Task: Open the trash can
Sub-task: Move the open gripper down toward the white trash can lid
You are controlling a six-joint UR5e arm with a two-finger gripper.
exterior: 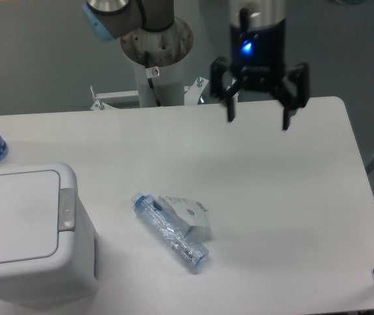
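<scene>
Above table [272, 197], gripper [258, 122] open, empty

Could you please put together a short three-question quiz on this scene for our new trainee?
1. True or false: the lid of the trash can is raised.
2. What lies against the clear plastic bottle in the middle of the table? A) a small white carton B) a mug C) a sponge
3. Fill in: the gripper hangs over the table's far side with its fingers spread ____.

Key:
1. False; the lid lies flat and shut, its grey latch button untouched.
2. A, the small white carton.
3. Open, holding nothing.
</scene>
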